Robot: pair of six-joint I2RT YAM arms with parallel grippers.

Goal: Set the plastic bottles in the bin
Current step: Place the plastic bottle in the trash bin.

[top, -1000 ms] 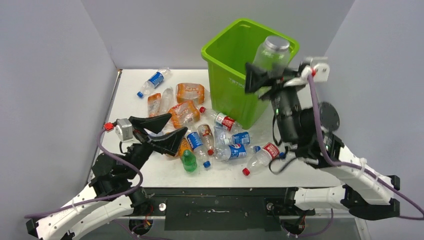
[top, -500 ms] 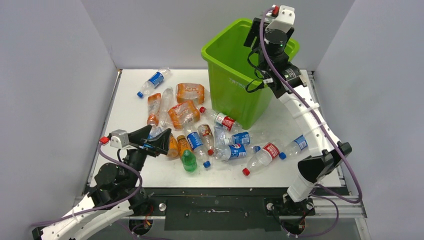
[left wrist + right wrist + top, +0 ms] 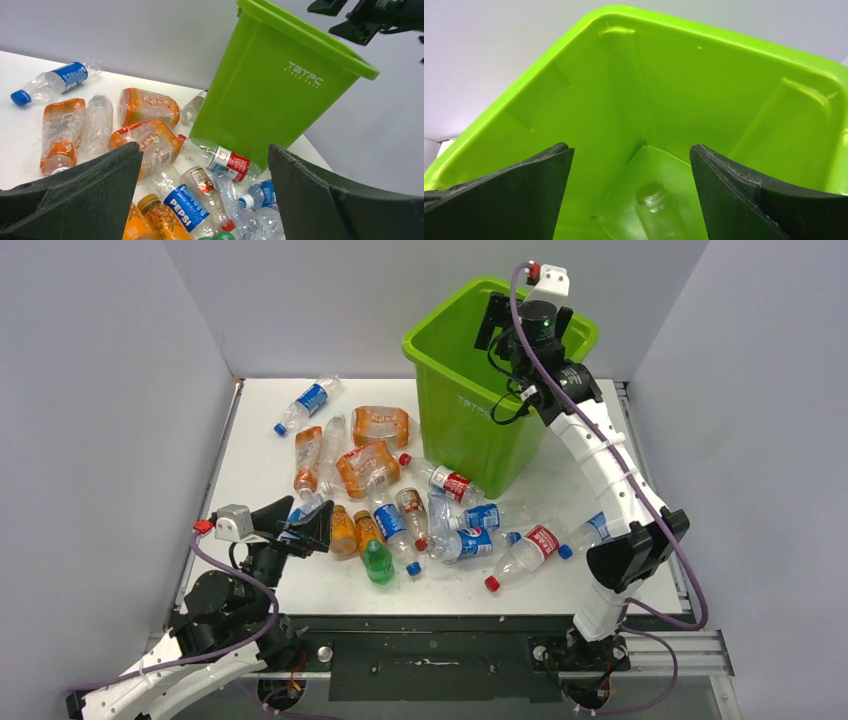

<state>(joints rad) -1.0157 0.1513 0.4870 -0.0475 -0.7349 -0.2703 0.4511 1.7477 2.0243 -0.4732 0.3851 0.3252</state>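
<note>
Right gripper (image 3: 525, 325), black and two-fingered, is poised over the mouth of the tall lime-green plastic bin (image 3: 452, 410) and points nearly level across it, with its jaws wide apart and holding nothing. The right wrist view looks between the fingers (image 3: 499, 195) to the bin's floor, where one clear plastic bottle (image 3: 656, 212) lies with its neck toward the camera. The bin stands upright at the back of the white table (image 3: 255, 430); the wall seen in the left wrist view bears a white maker's mark. Left gripper (image 3: 303, 523), its jaws likewise spread and empty, hangs well above the near-left part of the table, facing the heap. The other crushed plastic bottles (image 3: 392, 523) lie scattered on the table to the left of and in front of the bin. A blue-labelled bottle (image 3: 308, 400) lies apart at the far left, and two orange-tinted bottles (image 3: 380, 426) lie near the middle. A red-labelled bottle (image 3: 445, 481) lies just beside the bin's base, and a small green bottle (image 3: 377, 562) lies at the near edge of the heap.
</note>
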